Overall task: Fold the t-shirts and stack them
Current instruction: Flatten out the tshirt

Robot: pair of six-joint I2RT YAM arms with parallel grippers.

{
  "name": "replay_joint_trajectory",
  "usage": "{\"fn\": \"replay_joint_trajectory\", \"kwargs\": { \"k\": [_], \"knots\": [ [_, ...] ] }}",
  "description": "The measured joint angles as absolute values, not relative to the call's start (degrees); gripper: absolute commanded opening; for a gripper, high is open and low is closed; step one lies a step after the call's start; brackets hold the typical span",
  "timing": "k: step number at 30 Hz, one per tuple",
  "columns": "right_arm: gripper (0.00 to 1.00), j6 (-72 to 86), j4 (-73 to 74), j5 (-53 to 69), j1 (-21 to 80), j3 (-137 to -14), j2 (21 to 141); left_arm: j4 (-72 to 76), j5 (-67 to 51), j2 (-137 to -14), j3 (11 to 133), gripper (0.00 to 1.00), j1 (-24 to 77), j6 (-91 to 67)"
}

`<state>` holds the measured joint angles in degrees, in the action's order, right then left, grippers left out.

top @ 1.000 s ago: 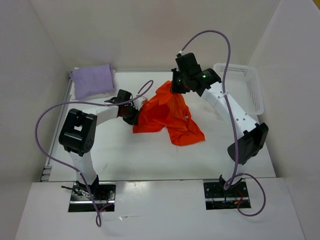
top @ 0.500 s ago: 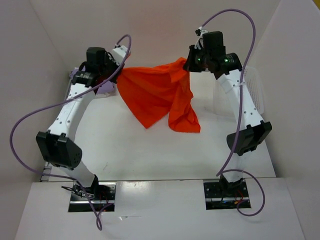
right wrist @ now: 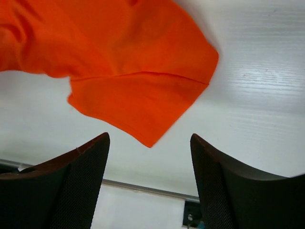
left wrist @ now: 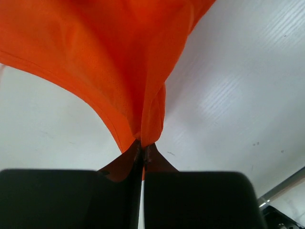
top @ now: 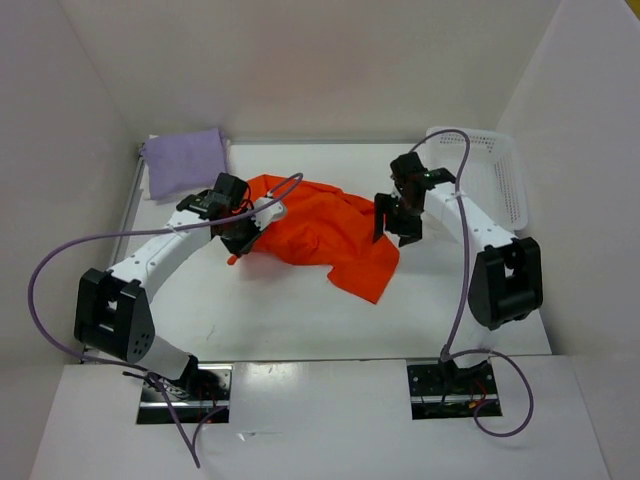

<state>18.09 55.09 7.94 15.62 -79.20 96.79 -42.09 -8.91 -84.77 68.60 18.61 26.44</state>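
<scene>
**Orange shirt rumpled mid-counter, pinched at one edge**

The orange t-shirt [top: 320,225] lies rumpled across the middle of the top view, with one corner trailing toward the lower centre. We judge it light and limp. It sags into folds wherever nothing supports it, so it will follow a pull rather than keep a shape, and a thin hem could slip from a narrow pinch. We think the best holds are hems and shoulder corners, taken well apart so the cloth spreads flat.

The left gripper [top: 238,245] is clamped on a bunched edge at the shirt's left side. Its wrist view shows the cloth gathered into the closed fingers. The right gripper [top: 398,228] stands with its fingers apart and holds nothing. It is at the shirt's right edge, above a loose flap that shows in its wrist view.

A lavender t-shirt [top: 185,160] sits folded in the upper left corner of the counter [top: 280,320], well apart from the orange one. A white mesh basket [top: 500,180] stands at the upper right. We see no white shirt.
</scene>
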Motion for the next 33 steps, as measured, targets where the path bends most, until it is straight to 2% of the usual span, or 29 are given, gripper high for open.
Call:
{"fn": "replay_joint_trajectory", "kwargs": {
  "k": [2,5,10,16,23,26,27,29,30,33],
  "knots": [
    [0.74,20.49,54.04,5.34,17.96,-79.13,95.44,-42.48,-9.32,-85.82,67.40,0.00,18.65,25.78],
    [0.76,24.43,52.21,1.69,26.65,-78.46,93.12,-42.41,-9.50,-85.95,66.94,0.00,18.61,24.80],
    [0.82,33.95,50.59,-1.28,37.89,-67.77,93.78,-41.93,-9.15,-85.95,65.54,0.00,18.57,23.59],
    [0.84,43.46,48.99,-7.55,36.03,-57.58,96.03,-42.04,-7.66,-85.95,63.57,0.00,18.57,23.55],
    [0.82,44.71,41.58,-5.39,35.46,-58.74,98.85,-42.02,-6.66,-85.93,63.35,0.00,18.57,23.55],
    [0.70,44.45,39.99,-4.16,34.85,-58.94,98.91,-42.02,-6.20,-85.76,63.35,0.00,18.57,23.53],
    [0.49,44.23,39.38,-3.31,34.30,-58.72,98.89,-42.02,-6.13,-85.69,63.35,0.00,18.57,23.55],
    [0.22,43.62,37.60,-0.21,32.03,-57.69,98.61,-42.00,-5.74,-85.60,63.31,0.00,18.57,23.40],
    [0.00,43.59,36.47,1.69,30.37,-57.04,98.50,-41.93,-5.67,-85.58,63.13,0.00,18.57,23.31],
    [0.00,43.51,33.76,6.04,26.24,-56.03,98.50,-41.93,-4.89,-85.58,62.48,0.00,18.24,23.00]
  ]
}}
